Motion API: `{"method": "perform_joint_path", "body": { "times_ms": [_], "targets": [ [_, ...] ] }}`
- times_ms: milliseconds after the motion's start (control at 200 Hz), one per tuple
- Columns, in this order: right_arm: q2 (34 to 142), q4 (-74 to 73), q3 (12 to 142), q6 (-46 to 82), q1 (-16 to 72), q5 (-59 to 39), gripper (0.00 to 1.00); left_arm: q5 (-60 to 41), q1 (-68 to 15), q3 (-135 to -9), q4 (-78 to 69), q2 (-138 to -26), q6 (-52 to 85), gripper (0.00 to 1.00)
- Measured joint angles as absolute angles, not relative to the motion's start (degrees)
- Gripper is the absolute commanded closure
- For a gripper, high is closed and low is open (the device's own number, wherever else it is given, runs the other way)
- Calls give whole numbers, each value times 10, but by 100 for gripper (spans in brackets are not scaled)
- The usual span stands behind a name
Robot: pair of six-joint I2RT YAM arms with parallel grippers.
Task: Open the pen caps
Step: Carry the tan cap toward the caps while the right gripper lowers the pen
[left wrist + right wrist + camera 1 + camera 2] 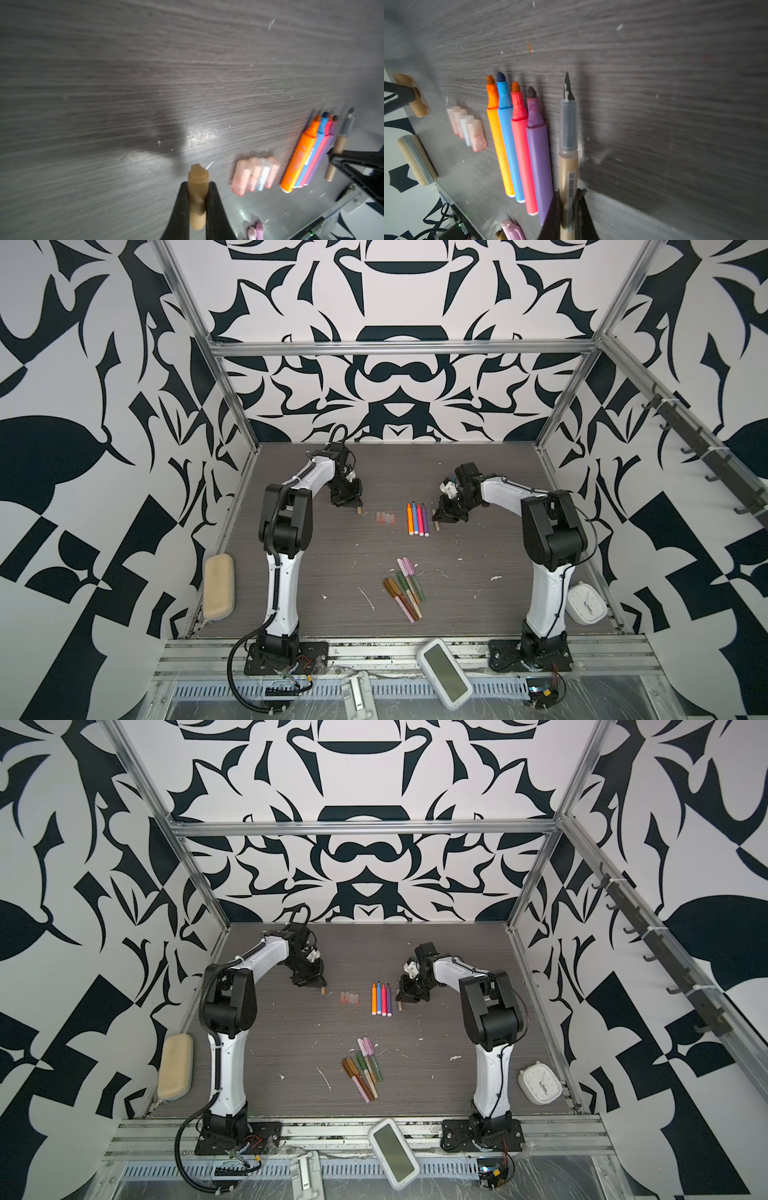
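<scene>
My left gripper (197, 185) is shut on a tan pen cap (197, 195); in a top view it hangs low over the table's left back (356, 506), apart from the pens. My right gripper (569, 192) is shut on an uncapped tan pen (568, 145) whose dark tip is bare, right beside a row of uncapped pens (417, 518): orange, blue, pink, purple. Several translucent pink caps (385, 517) lie side by side between the two grippers. A pile of capped pens (405, 589), pink, green and brown, lies nearer the front.
A beige case (219, 592) lies at the table's left edge. A white clock (582, 608) sits at the right front corner. A white device with a grey screen (444, 673) rests on the front rail between the arm bases.
</scene>
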State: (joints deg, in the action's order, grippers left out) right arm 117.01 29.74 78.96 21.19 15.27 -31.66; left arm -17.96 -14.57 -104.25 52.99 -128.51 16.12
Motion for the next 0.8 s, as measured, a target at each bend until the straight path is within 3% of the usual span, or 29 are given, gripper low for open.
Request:
{"method": "perform_joint_path", "body": {
  "times_ms": [270,585,800],
  "targets": [
    [1170,274,780,212,153,-326,88,-166,-159,-1042,540,-1287,135,100],
    [1149,261,734,213,153,-333,88,-157,-168,-1042,547,-1295,132,100],
    [1148,250,730,225,153,-346,80,-153,-172,-1042,552,-1298,130,100]
  ]
}}
